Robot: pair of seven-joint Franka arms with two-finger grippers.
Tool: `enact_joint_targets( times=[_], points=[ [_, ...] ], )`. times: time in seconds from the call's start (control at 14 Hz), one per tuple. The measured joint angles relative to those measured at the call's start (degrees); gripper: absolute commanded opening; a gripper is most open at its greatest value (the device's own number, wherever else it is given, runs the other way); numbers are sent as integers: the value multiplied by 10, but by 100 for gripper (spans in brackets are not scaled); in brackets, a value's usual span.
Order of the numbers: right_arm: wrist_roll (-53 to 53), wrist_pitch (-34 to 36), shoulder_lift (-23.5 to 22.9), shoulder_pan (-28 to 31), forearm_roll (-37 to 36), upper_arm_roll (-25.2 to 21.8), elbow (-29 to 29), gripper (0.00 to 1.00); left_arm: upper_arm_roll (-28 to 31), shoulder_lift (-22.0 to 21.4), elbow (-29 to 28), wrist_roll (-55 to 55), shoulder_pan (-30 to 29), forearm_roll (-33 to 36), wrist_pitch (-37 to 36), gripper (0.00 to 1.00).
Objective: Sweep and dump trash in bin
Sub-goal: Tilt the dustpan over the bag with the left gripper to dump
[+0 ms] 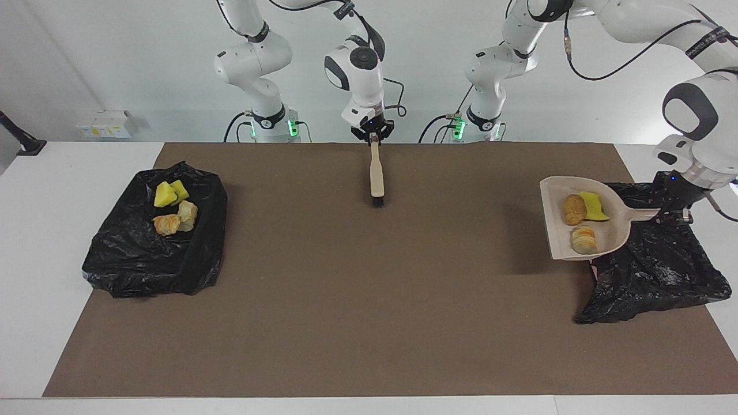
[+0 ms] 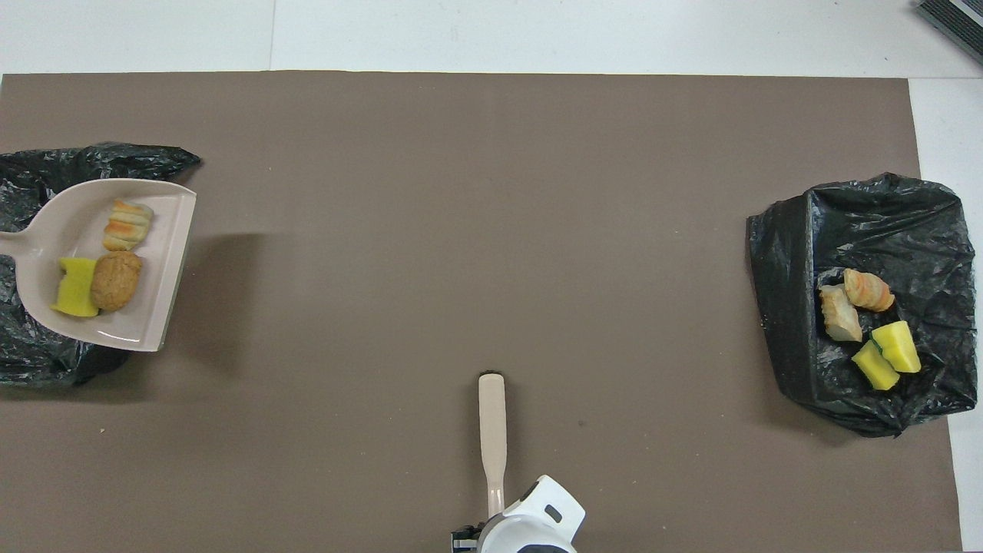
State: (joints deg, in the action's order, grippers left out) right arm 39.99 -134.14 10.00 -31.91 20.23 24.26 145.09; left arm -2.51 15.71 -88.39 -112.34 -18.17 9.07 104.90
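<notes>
We see the left end effector (image 1: 676,216) clamped on the handle of the beige dustpan (image 1: 553,230), which it holds level in the air, the pan partly over the black-bagged bin (image 1: 657,271) at the left arm's end of the bench (image 1: 346,323). Three pieces of trash ride in the pan: a yellow-and-green sponge chunk (image 1: 592,206), a round brown bread toy (image 1: 574,208) touching it, and a striped croissant-like bread toy (image 1: 584,240) just beside them. In the overhead view the dustpan (image 2: 161,253) shows with its open lip toward the middle of the brown mat (image 2: 491,230), and the hand that carries it is out of that frame. At the right arm's end sits a second black-bagged bin (image 1: 144,259) holding four more pieces: two yellow sponge chunks (image 1: 170,193) and two pale bread toys (image 1: 176,219). The right end effector (image 1: 373,136) is at the top of the brush (image 1: 376,176) handle, close to the robots at mid-bench, bristles down at the mat; we cannot tell whether its fingers grip the handle or have slackened.
</notes>
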Motion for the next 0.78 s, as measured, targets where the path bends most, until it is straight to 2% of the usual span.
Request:
enact_joint_targets(
  times=[0.21, 0.36, 0.64, 0.78],
  points=[
    [-2, 0, -8, 0, 0, -1, -12, 100, 1, 10, 26, -1, -38, 38, 15, 0],
    [-2, -7, -14, 6, -2, -3, -26, 100, -2, 11, 29, 2, -38, 107, 47, 0],
    [-9, -9, -22, 89, -65, -8, -70, 100, -9, 11, 24, 103, -22, 270, 107, 0],
    [-14, -9, -23, 144, -101, -9, -88, 100, -9, 10, 16, 133, -19, 307, 129, 0]
  ],
)
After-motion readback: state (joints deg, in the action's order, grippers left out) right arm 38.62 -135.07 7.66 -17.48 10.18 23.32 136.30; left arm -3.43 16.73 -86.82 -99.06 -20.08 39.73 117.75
